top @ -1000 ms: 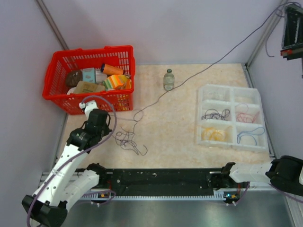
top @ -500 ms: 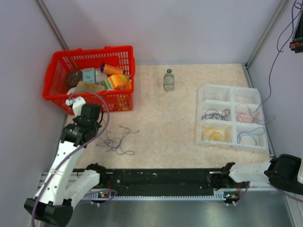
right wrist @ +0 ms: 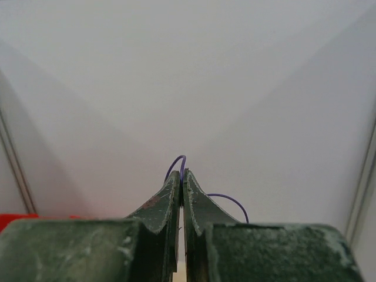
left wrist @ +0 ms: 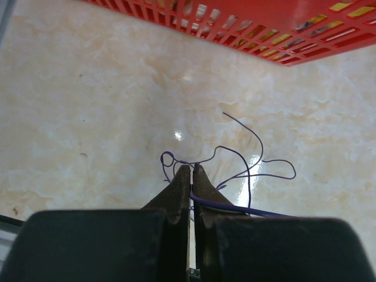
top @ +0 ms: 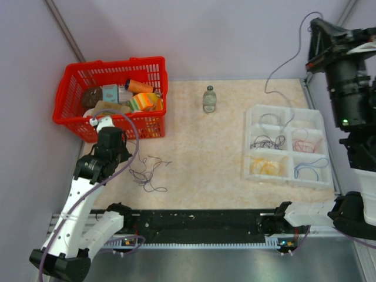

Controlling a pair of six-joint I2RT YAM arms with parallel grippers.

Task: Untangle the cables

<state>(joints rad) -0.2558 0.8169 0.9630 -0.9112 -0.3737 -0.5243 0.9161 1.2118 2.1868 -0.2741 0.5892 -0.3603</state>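
Observation:
A small tangle of thin dark purple cables (top: 145, 171) lies on the table left of centre. My left gripper (left wrist: 191, 169) is shut at the tangle's near edge, with one purple strand (left wrist: 235, 207) pinched between its fingers. In the top view the left gripper (top: 122, 157) sits just left of the tangle. My right gripper (top: 316, 23) is raised high at the back right. It is shut on a single purple cable (top: 276, 73) that hangs down to the white tray (top: 284, 107). The right wrist view shows that cable (right wrist: 178, 161) looping out of the closed right gripper (right wrist: 183, 172).
The tray's compartments hold sorted dark purple (top: 267, 142), red (top: 305, 144), yellow (top: 264, 167) and blue (top: 311, 167) loops. A red basket (top: 73, 117) full of items stands at the back left, close to the left arm. A small bottle (top: 210, 98) stands at the back centre.
The long purple cable came free of the tangle and swung right. The right gripper has come into view at the top right, and the cable now hangs over the tray. The tangle shifted left.

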